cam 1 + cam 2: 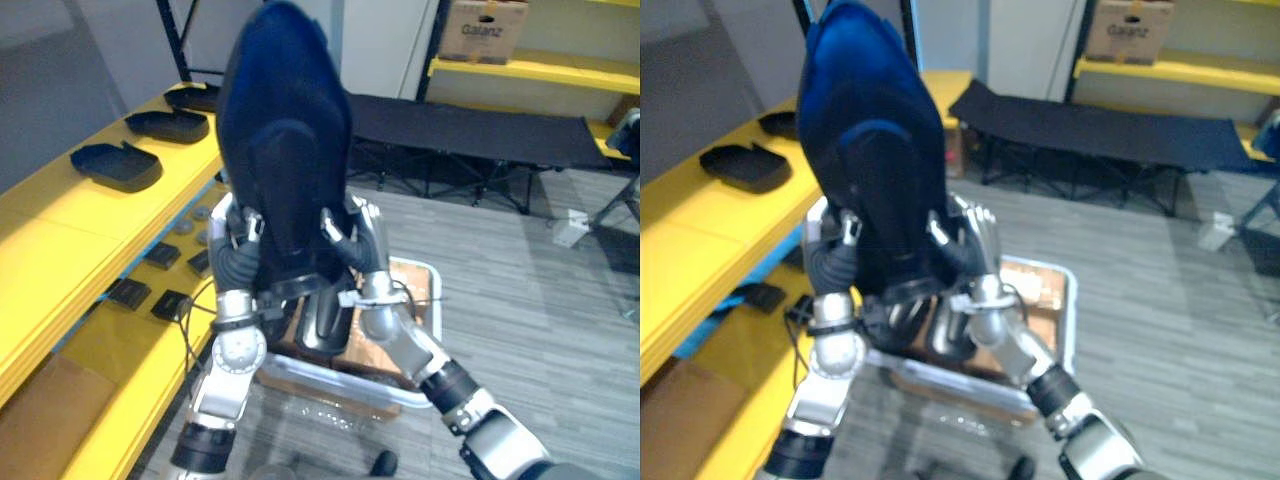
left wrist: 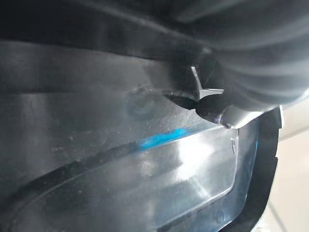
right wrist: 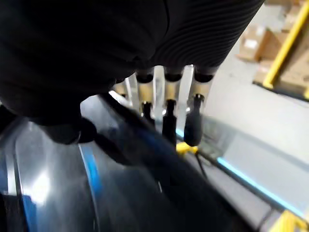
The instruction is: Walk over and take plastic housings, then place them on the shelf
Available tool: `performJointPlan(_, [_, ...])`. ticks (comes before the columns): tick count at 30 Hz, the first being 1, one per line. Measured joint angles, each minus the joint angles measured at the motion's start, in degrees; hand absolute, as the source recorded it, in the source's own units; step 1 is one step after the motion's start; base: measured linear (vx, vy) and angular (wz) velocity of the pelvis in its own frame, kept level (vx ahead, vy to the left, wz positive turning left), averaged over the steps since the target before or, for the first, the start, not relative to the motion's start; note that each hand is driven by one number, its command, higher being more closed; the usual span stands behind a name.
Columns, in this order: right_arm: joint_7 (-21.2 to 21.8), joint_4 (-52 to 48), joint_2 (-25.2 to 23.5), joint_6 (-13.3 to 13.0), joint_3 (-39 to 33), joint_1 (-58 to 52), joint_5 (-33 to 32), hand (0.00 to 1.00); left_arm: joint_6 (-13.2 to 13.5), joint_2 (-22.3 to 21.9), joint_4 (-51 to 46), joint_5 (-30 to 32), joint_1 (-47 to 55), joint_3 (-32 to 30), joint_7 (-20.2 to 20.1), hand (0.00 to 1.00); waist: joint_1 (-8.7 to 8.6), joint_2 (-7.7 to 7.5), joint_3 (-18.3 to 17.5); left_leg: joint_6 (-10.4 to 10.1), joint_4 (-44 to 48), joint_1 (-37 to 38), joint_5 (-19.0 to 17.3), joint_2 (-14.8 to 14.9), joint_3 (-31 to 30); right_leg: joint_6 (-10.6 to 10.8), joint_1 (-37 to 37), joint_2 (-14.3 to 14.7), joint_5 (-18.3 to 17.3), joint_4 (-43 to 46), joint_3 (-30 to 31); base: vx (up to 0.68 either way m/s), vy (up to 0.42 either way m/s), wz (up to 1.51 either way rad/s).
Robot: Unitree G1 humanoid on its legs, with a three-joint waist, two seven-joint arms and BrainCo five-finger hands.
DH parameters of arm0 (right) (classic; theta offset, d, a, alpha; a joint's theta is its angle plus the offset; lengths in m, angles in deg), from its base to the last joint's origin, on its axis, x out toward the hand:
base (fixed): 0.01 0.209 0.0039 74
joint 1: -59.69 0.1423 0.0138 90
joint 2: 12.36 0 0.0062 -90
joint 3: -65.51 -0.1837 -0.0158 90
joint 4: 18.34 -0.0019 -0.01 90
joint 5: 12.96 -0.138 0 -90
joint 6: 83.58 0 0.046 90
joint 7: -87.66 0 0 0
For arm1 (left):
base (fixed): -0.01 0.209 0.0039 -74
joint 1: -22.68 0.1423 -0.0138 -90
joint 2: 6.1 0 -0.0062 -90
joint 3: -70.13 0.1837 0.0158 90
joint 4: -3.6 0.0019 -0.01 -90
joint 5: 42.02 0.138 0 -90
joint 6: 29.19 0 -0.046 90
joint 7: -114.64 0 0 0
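**Desk:** Where's the housing?

**Operator:** I've got the housing (image 1: 285, 130) up in front of the head camera, standing upright and held off the floor between both hands. It's a big dark shell, rounded at the top, and it blocks the middle of my view.

**Desk:** What are the hands doing?

**Operator:** Both are grasping it. My left hand (image 1: 238, 255) clasps its lower left edge and my right hand (image 1: 358, 245) its lower right edge. On the left wrist camera I see the thumb (image 2: 212, 104) pressed against the shell's glossy inner face. On the right wrist camera the fingers (image 3: 169, 121) hook over its rim.

**Desk:** What's underneath?

**Operator:** A pale bin (image 1: 436, 300) sits on the grey floor right below my hands, with another dark housing (image 1: 325, 325) in it.

**Desk:** And the shelf?

**Operator:** The yellow shelf (image 1: 60, 230) runs along my left, close by. Three housings lie on its top level, apart from each other: a near one (image 1: 115, 165), a middle one (image 1: 168, 125) and a far one (image 1: 195, 97). On the lower level I see small black parts (image 1: 130, 293).

**Desk:** Anything behind?

**Operator:** A dark folding cot (image 1: 470, 130) stands across the room, and a cardboard box (image 1: 485, 30) sits on another yellow shelf above it.
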Motion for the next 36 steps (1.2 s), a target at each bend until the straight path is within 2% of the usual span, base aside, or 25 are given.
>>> performJointPlan(3, [4.4,0.7,-0.1,-0.3,-0.1,-0.4,-6.0,0.00,-1.6,0.5,0.0,1.1,-0.7,0.7,0.1,1.00,-0.34,0.00,0.0,0.0,0.0,0.0,0.0,0.0,0.0,0.0,-0.1,0.0,0.0,0.0,0.0,0.00,0.000,0.00])
performJointPlan(4, [8.3,1.5,-0.1,-0.8,-0.6,-1.2,-9.8,0.00,-2.9,1.3,0.0,2.3,-0.7,1.6,0.1,1.00,-0.38,0.00,0.0,-0.1,0.0,0.0,0.0,0.0,0.1,0.1,-0.1,0.0,-0.1,0.0,0.1,0.00,0.000,0.00])
performJointPlan(6, [11.4,2.4,0.4,-0.9,-1.2,-2.4,-12.1,0.00,-4.5,2.0,0.0,2.8,-0.7,2.4,-0.1,1.00,-0.40,0.01,0.0,-0.1,-0.1,0.0,-0.1,0.1,0.1,0.1,-0.1,0.1,-0.1,0.0,0.1,0.00,0.000,0.00])
performJointPlan(7, [14.2,2.3,0.5,-1.4,-2.3,-4.0,-15.1,0.00,-6.1,2.5,0.0,3.7,-0.7,3.4,-0.2,1.00,-0.42,0.01,0.0,-0.1,-0.1,0.0,-0.1,0.1,0.2,0.1,-0.2,0.1,-0.1,0.0,0.2,0.02,0.002,-0.03])
performJointPlan(10, [19.9,0.2,0.7,-2.7,-6.4,-6.6,-21.0,0.00,-7.5,2.3,0.0,4.8,-0.1,4.0,-0.9,1.00,-0.56,0.01,0.0,-0.2,-0.1,0.2,-0.1,0.2,1.0,0.3,-0.5,0.2,0.0,0.0,0.9,0.01,0.003,-0.12])
performJointPlan(12, [22.0,-1.5,1.0,-3.3,-8.7,-7.1,-22.7,0.00,-7.6,1.8,0.0,5.0,0.4,3.9,-0.9,1.00,-0.79,0.02,0.0,-0.1,-0.1,0.3,-0.2,0.3,1.7,0.2,-0.6,0.3,0.0,0.0,1.5,0.01,0.003,-0.17])
performJointPlan(13, [23.0,-3.2,1.5,-3.9,-10.7,-7.7,-23.5,0.00,-7.7,1.6,0.0,6.3,0.7,3.7,-0.7,1.00,-1.39,0.01,0.0,-0.1,-0.1,0.4,-0.3,0.3,1.7,0.3,-0.6,0.3,0.0,0.0,1.5,0.01,0.001,-0.05])
performJointPlan(17, [26.0,-9.3,4.2,-4.9,-17.7,-9.0,-25.4,0.00,-8.5,1.6,0.2,11.1,2.8,1.5,-0.5,1.00,-2.07,0.06,0.0,0.1,-0.1,1.1,-0.8,0.3,3.1,0.6,-0.7,0.5,-0.3,0.0,3.0,0.01,0.009,-0.18])
performJointPlan(20, [29.7,-13.2,6.4,-5.8,-24.7,-11.9,-31.6,0.00,-9.3,1.9,1.7,13.9,6.0,-3.2,0.8,1.00,-2.30,0.06,0.0,0.1,-0.2,1.1,-1.0,0.5,3.5,0.7,-1.0,0.7,-0.3,0.0,3.4,0.01,0.004,-0.08])
performJointPlan(22, [35.1,-13.6,7.8,-5.9,-29.9,-13.9,-39.7,0.00,-11.6,2.6,4.2,17.3,9.7,-8.4,4.7,1.00,-2.47,0.08,0.0,0.0,-0.1,1.3,-1.3,0.9,4.6,0.6,-1.3,1.1,-0.3,0.0,4.2,0.02,-0.003,-0.19])
performJointPlan(24, [38.5,-13.6,8.4,-5.9,-31.1,-15.7,-44.5,0.00,-13.4,2.6,6.3,18.5,10.7,-10.5,7.1,1.00,-2.61,0.08,0.0,-0.1,-0.1,1.5,-1.5,1.1,4.7,0.6,-1.2,1.3,-0.4,0.0,4.4,0.03,0.005,-0.10])
performJointPlan(25, [42.9,-13.6,8.5,-5.8,-31.7,-17.8,-49.9,0.00,-15.2,2.6,7.9,18.9,10.8,-11.9,9.8,1.00,-2.80,0.08,0.0,-0.1,-0.2,1.6,-1.6,1.2,4.9,0.7,-1.2,1.3,-0.4,0.0,4.5,0.03,0.009,-0.04])
performJointPlan(28, [49.1,-13.3,7.7,-4.8,-31.5,-21.2,-55.5,0.00,-16.1,2.6,8.4,20.0,10.8,-12.7,13.9,1.00,-3.29,0.09,0.1,0.0,-0.3,1.7,-1.8,1.2,5.1,0.9,-1.2,1.3,-0.3,0.0,4.6,0.02,0.007,-0.02])
performJointPlan(32, [50.5,-12.3,5.9,-4.9,-31.7,-23.6,-55.6,0.00,-17.0,2.3,8.4,20.0,10.8,-14.1,17.8,1.00,-3.42,0.10,0.1,0.2,-0.3,1.9,-2.0,1.1,6.4,1.0,-1.7,1.3,0.0,0.0,5.8,0.02,0.025,-0.13])
performJointPlan(36, [48.3,-10.6,3.5,-5.0,-34.5,-27.0,-55.1,0.00,-17.2,1.8,9.9,17.3,10.9,-18.4,20.9,1.00,-3.63,0.12,0.1,0.2,-0.5,1.8,-2.1,1.1,6.5,1.0,-2.0,1.3,0.1,0.0,6.0,0.01,0.007,-0.05])
